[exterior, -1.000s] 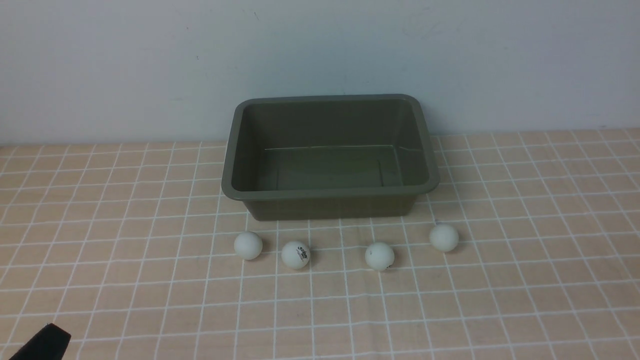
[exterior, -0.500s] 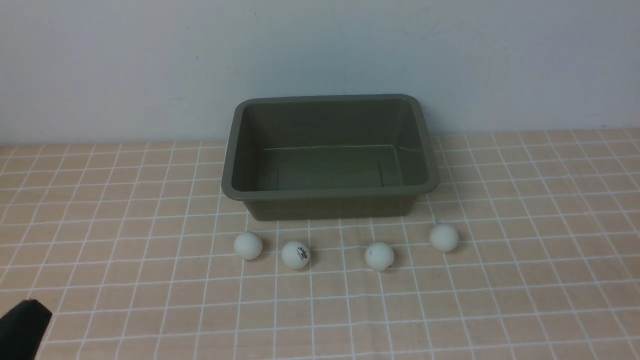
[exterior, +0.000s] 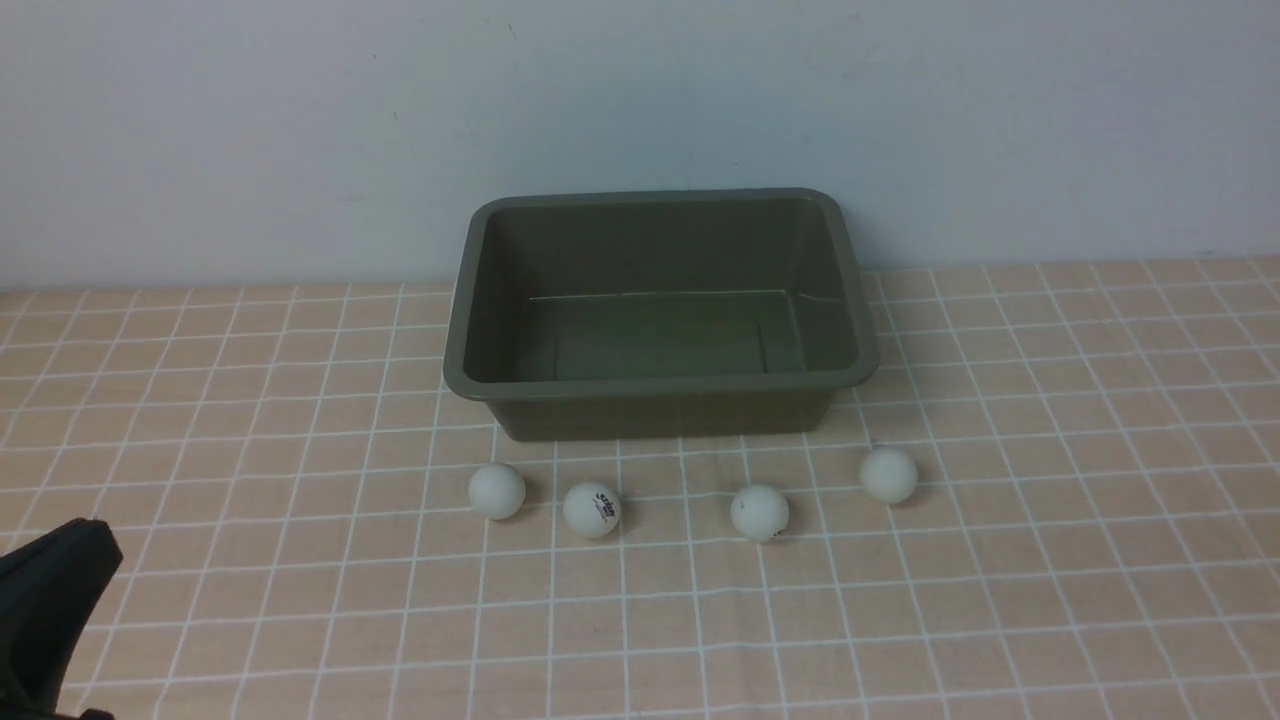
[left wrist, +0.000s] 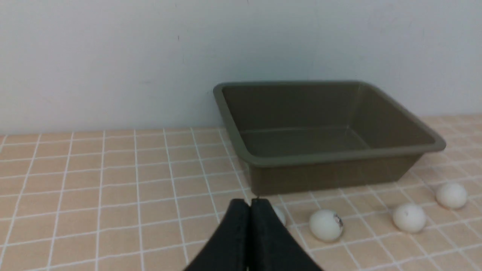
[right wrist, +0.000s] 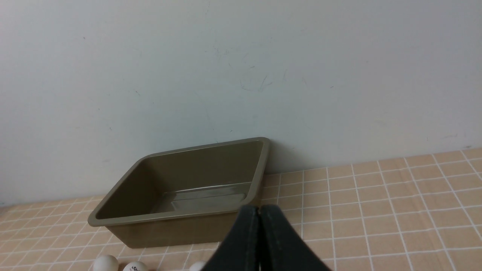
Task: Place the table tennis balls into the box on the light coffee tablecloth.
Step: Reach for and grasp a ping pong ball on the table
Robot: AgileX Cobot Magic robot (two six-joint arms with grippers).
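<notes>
Several white table tennis balls lie in a row on the light coffee tablecloth (exterior: 1000, 600) just in front of the olive-green box (exterior: 660, 385): one at the left (exterior: 496, 491), one with a dark logo (exterior: 591, 510), a third (exterior: 759, 513) and the rightmost (exterior: 887, 475). The box holds nothing. My left gripper (exterior: 85, 545) pokes in at the lower left corner, well short of the balls. In its wrist view the left gripper (left wrist: 250, 201) is shut and empty, with the logo ball (left wrist: 325, 225) beyond it. The right gripper (right wrist: 259, 207) is shut and empty, off to the box's (right wrist: 169, 216) right.
A plain pale wall (exterior: 640, 120) rises directly behind the box. The checked cloth stretches to both sides of the box and towards me in front of the balls.
The left gripper has risen at the lower left corner of the front view and shows more of itself. Balls and box have not moved.
</notes>
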